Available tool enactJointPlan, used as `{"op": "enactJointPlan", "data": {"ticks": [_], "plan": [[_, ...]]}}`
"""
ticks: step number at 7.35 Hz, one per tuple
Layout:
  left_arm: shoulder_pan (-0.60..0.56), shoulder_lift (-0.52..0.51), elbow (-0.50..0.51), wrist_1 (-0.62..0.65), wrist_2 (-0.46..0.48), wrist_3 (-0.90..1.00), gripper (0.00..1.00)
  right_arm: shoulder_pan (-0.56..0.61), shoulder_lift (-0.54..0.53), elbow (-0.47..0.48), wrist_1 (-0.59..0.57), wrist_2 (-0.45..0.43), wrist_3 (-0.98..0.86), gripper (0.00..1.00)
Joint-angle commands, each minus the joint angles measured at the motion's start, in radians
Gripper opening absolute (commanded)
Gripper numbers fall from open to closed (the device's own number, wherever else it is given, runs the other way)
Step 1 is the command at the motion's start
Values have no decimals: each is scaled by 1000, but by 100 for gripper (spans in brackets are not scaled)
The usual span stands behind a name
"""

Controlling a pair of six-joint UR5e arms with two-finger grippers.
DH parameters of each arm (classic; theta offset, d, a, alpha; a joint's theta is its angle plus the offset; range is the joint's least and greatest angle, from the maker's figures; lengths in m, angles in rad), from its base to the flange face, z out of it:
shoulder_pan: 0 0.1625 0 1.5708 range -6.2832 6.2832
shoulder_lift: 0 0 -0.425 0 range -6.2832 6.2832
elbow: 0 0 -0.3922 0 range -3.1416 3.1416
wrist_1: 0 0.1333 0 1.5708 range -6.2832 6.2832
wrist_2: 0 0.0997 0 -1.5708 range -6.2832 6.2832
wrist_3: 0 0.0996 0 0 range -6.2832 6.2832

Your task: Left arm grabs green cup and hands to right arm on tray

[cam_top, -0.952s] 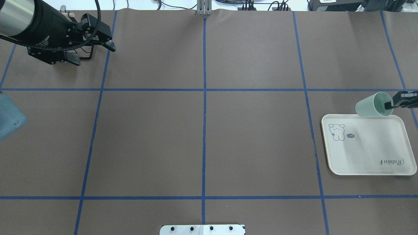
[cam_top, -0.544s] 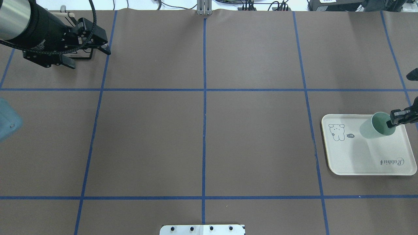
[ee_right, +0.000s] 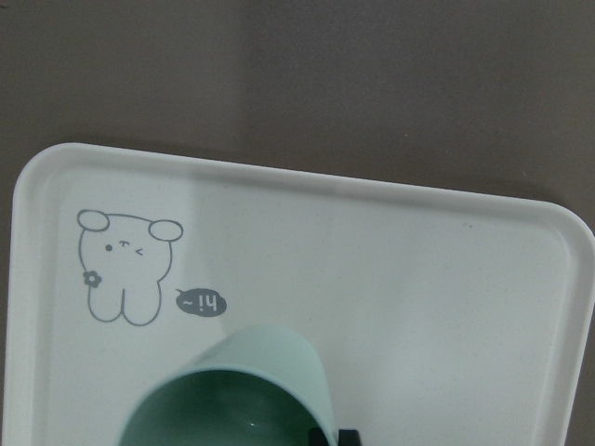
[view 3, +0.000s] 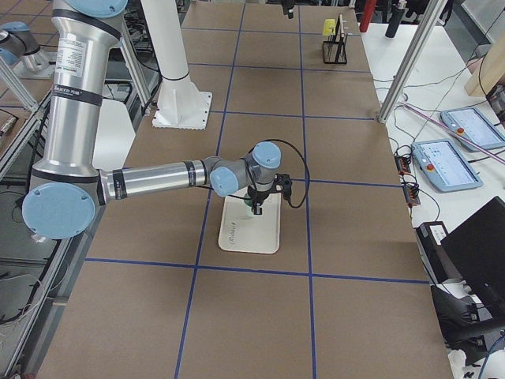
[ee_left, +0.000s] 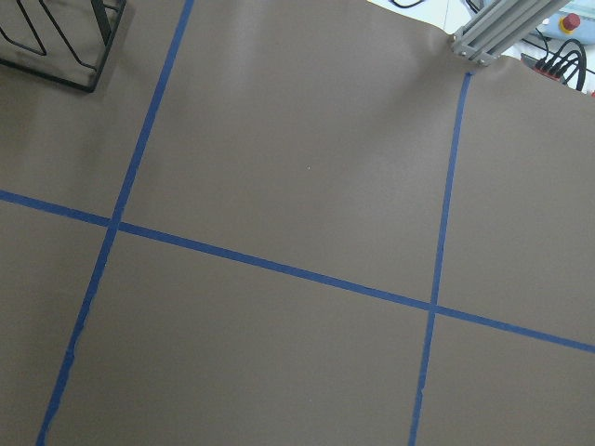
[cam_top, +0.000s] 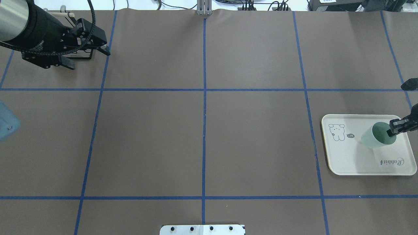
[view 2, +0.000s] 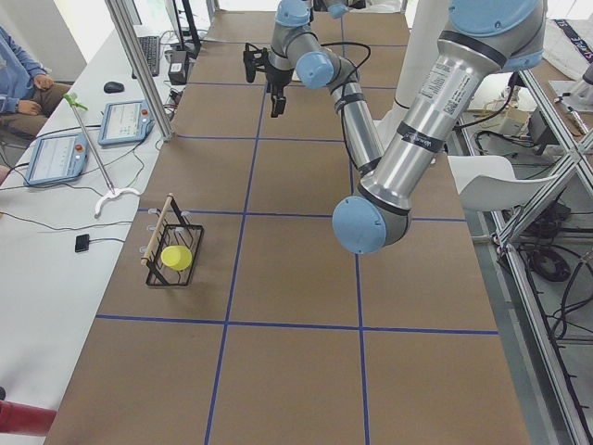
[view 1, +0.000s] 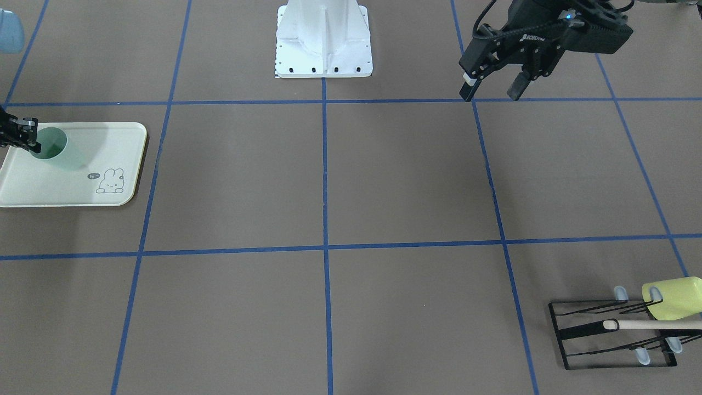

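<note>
Well, over at the right edge of the overhead view the right gripper [cam_top: 392,129] has the green cup [cam_top: 376,137] pinched by its rim, one finger dipping inside the mouth and the other pressed on the outside wall. The cup leans, its open mouth tipped up toward the gripper, and it sits over the upper right part of the tray [cam_top: 356,160], to the right of the printed bunny. From these angles I can't tell whether its base touches the tray.

Up in the top left corner of that view the left gripper [cam_top: 87,58] hangs above the table with its fingers spread apart, gripping nothing.

Down in the lower right of the front-facing view, a black wire rack [view 1: 570,332] carries a yellow-green cup [view 1: 674,298] lying on its side, with a wooden rod [view 1: 652,325] running across it.
</note>
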State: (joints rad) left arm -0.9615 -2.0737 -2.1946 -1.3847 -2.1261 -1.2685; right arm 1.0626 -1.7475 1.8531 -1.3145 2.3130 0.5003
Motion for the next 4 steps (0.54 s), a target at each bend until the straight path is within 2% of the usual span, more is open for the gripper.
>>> {"op": "enactJointPlan", "data": {"ticks": [1,2,4], "plan": [[1,0,-1,0,0,0,100,-1,23,-26,0,5,-2,59],[1,1,-1,0,0,0,100,5,22,-11,3,8,-2,100],[-3,10,1,1,2,9,100,72,14,36,-2,35,-3,100]]}}
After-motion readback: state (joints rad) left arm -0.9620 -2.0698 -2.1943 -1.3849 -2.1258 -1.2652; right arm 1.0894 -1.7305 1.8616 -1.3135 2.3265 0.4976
